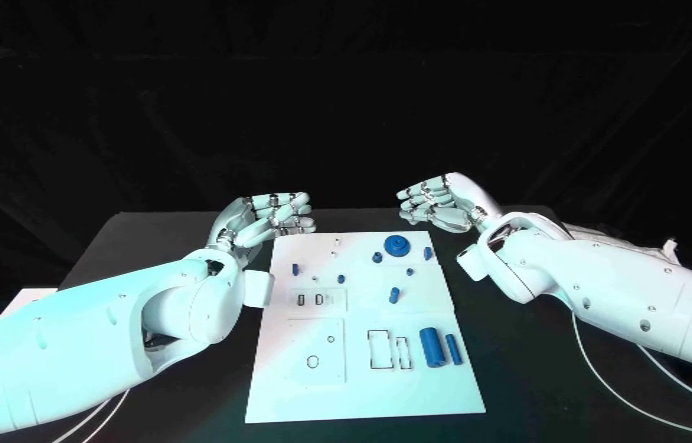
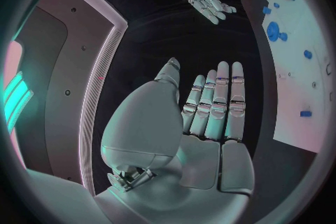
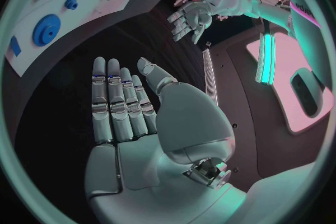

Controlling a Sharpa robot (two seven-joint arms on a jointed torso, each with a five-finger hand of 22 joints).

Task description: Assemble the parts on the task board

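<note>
Left hand [image 1: 267, 215]: released, palm sideways, fingers close together and loosely curled, holding nothing. It sits over the black bench [image 1: 144, 253], just off the board's far left corner, not touching it. Wrist view shows the fingers [image 2: 218, 103] laid out straight, side by side, thumb apart.

Right hand [image 1: 440, 203]: released likewise, palm sideways, fingers a little curled, nothing in it. It hangs off the board's far right corner, clear of it. In its wrist view the fingers [image 3: 119, 103] lie straight and the thumb stands off.

Board [image 1: 296, 383]: white plate, mid-bench, between the two arms. Parts on it: a blue disc [image 1: 397, 244] at the far end with small blue pieces round it; a small peg [image 1: 391, 292] near the middle; two blue cylinders [image 1: 431, 346] lying side by side at the near right, beside a rectangular cut-out [image 1: 379, 348]. Small slots and a round hole on the left half.

Nothing lies between either hand and the board.
</note>
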